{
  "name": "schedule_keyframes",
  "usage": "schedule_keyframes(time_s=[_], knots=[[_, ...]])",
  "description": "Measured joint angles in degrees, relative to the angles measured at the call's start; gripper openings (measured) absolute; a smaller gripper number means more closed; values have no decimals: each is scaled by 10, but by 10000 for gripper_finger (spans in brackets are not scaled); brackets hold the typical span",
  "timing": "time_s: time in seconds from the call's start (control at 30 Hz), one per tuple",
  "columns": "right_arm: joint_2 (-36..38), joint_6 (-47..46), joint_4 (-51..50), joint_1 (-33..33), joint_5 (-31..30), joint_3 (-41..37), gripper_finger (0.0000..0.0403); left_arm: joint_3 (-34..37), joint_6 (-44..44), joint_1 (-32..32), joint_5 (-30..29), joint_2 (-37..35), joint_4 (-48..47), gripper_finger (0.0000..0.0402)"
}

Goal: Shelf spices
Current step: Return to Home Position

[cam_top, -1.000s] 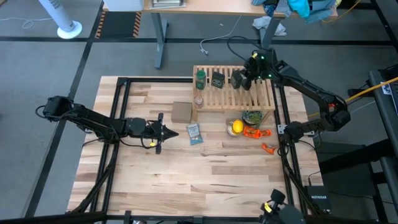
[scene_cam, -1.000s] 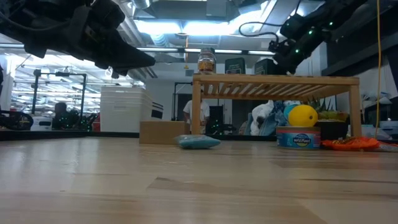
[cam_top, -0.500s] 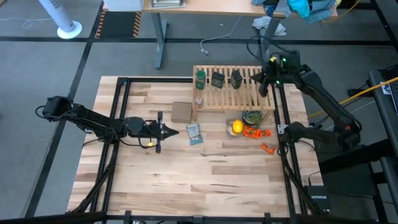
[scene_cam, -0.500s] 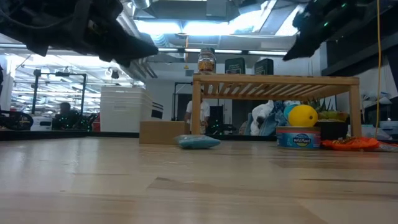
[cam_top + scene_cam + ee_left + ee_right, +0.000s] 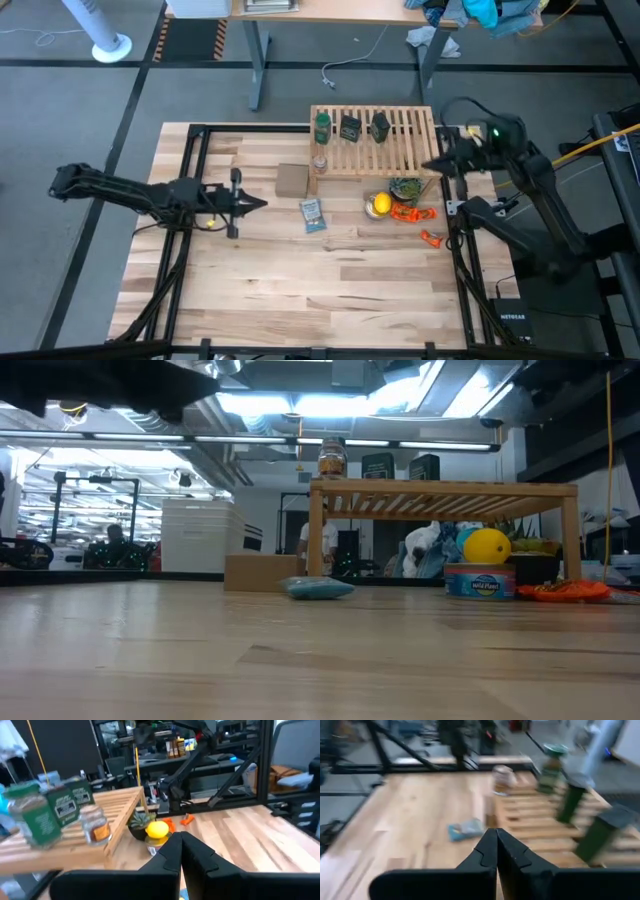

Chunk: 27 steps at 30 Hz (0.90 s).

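Observation:
The wooden slatted shelf [image 5: 390, 145] stands at the table's far right. On its top stand a green bottle [image 5: 322, 126], two dark tins [image 5: 350, 128] [image 5: 381, 126] and, at the near left corner, a small glass jar [image 5: 319, 160]. The low view shows the jar [image 5: 332, 460] and both tins [image 5: 378, 465] [image 5: 424, 466] upright on the shelf [image 5: 440, 490]. My right gripper [image 5: 432, 166] hangs shut off the shelf's near right corner, pointing toward the table's left. My left gripper [image 5: 262, 203] is shut over the table's left half, pointing toward the shelf. Neither touches anything.
A small cardboard box [image 5: 292, 180] and a blue packet [image 5: 312, 213] lie near the shelf's left leg. A lemon [image 5: 380, 206] on a can, a plant bowl [image 5: 405, 187] and orange items [image 5: 412, 212] sit before the shelf. The table's near half is bare wood.
My right gripper has drawn away from the right-hand tin on the shelf, toward the table's right and near edges, turning as it went, and is now at the top right edge of the low view. The tin stays upright. My left gripper has risen and pulled back toward the table's left edge.

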State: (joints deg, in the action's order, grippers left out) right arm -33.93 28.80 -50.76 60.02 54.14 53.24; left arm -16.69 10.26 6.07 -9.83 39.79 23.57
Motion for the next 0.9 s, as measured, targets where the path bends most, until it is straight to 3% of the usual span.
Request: schedule_keyframes(time_s=[0.1,0.2,0.43,0.53,0.67,0.9], knots=[[69,-5,4,0,32,-39,2,0,-37,0,0,-54,-62,0],[135,-56,21,0,23,-77,2,0,-49,0,6,-88,-97,0],[277,-147,43,0,39,-136,2,47,-46,0,51,-106,-87,0],[328,-150,50,0,39,-134,2,94,-58,0,54,-105,-35,0],[336,-151,34,0,52,-131,2,158,-52,0,63,-106,70,0],[336,-168,50,0,46,-136,2,161,-59,4,88,-106,66,0]])
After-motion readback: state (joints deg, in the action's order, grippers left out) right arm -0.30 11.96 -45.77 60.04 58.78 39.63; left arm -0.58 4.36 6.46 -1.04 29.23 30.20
